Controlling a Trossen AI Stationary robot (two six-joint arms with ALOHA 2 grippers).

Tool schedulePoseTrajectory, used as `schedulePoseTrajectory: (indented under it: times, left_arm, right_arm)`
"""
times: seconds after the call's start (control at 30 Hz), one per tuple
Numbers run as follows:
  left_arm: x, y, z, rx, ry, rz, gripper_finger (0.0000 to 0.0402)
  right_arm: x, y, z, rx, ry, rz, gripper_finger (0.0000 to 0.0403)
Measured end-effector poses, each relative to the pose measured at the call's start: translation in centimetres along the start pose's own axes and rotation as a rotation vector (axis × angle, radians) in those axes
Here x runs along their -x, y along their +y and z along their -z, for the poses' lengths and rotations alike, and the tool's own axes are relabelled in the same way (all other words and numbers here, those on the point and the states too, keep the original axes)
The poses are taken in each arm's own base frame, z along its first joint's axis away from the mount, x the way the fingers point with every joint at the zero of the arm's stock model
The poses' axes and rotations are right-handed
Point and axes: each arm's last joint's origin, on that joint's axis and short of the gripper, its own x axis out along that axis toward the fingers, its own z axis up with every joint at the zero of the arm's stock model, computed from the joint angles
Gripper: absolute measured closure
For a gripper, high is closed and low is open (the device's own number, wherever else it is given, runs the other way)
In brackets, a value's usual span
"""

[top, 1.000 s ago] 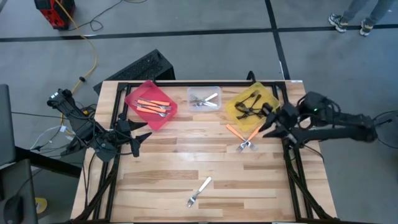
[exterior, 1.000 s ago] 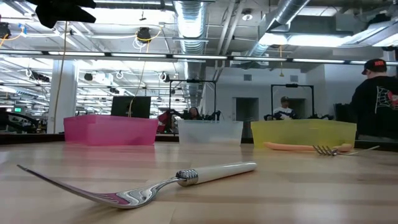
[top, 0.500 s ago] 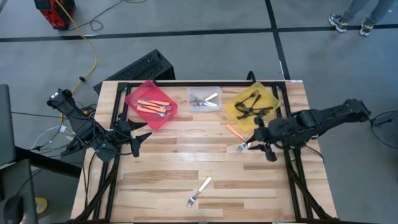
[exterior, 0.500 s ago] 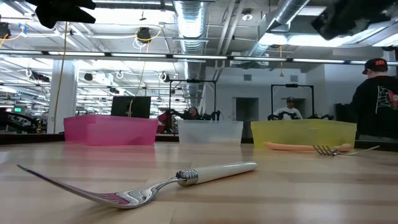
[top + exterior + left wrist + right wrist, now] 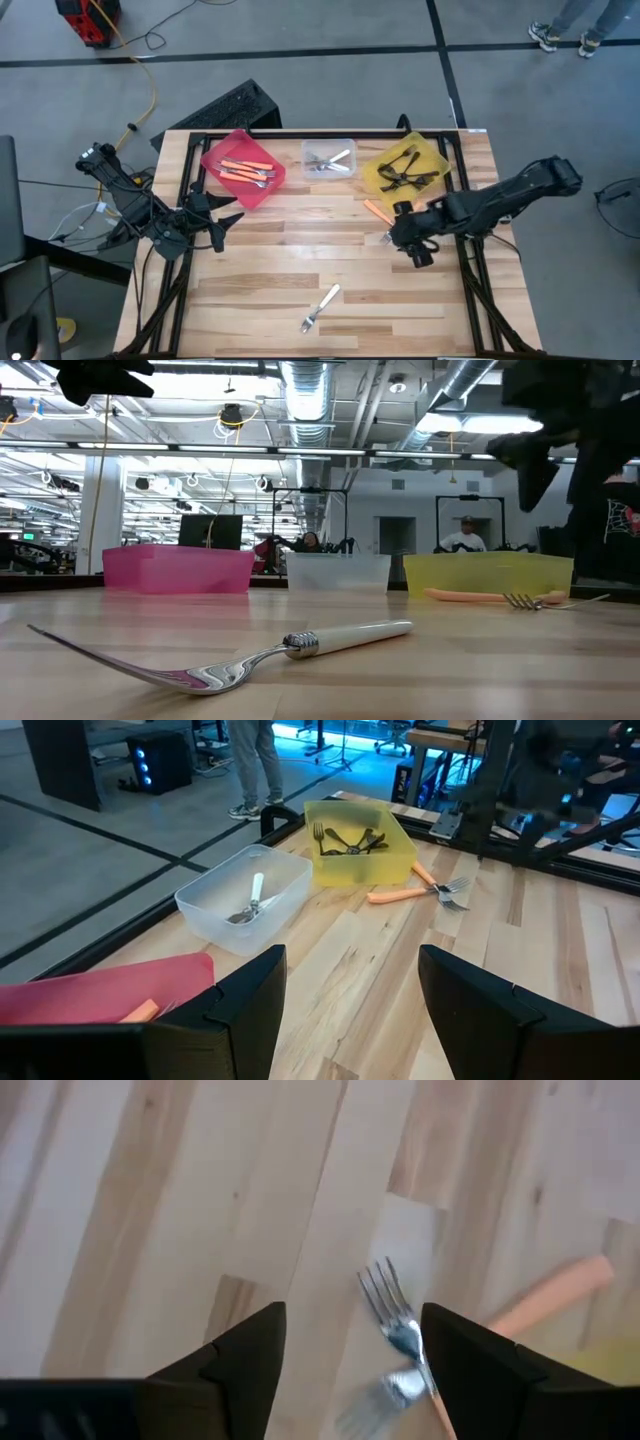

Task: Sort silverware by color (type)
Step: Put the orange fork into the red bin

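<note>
Two orange-handled forks (image 5: 377,209) lie crossed on the table in front of the yellow bin, their silver heads (image 5: 394,1320) showing in the right wrist view. My right gripper (image 5: 404,238) hangs open above them, pointing down, and touches nothing; the low view shows it (image 5: 560,420) high over the forks (image 5: 480,597). A white-handled silver fork (image 5: 320,307) lies flat near the table's near edge. My left gripper (image 5: 225,218) waits open at the left edge, near the red bin.
Along the far edge stand the red bin (image 5: 243,168) with orange-handled forks, the clear bin (image 5: 329,160) with silver forks and the yellow bin (image 5: 405,167) with dark forks. Bare wood lies between the bins and the white fork. People stand in the room behind.
My right gripper has swung from beside the yellow bin toward the table's near edge and left, tipping to point down over the two orange-handled forks. It has come into the low view at upper right. The forks have stayed where they were.
</note>
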Motion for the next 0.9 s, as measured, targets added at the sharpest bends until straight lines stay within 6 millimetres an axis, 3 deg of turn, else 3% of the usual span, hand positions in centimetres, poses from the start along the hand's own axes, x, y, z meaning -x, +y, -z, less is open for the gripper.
schedulePoseTrajectory:
  times: [0.23,0.33,0.57,0.9]
  left_arm:
    - [0.0,0.0,0.0,-0.001,-0.003,-0.003,0.0189]
    - [0.0,0.0,0.0,-0.001,-0.003,-0.003,0.0189]
    - [0.0,0.0,0.0,-0.002,-0.005,-0.005,0.0189]
    - [0.0,0.0,0.0,-0.004,-0.004,-0.006,0.0189]
  right_arm:
    - [-4.3,1.5,-2.0,0.064,0.007,-0.022,0.0148]
    - [-5.3,1.3,-2.3,0.045,0.092,-0.021,0.0148]
    - [-5.1,-0.2,-1.3,0.057,0.38,0.041,0.0149]
    - [-4.9,-1.6,-0.5,0.182,0.471,0.127,0.0149]
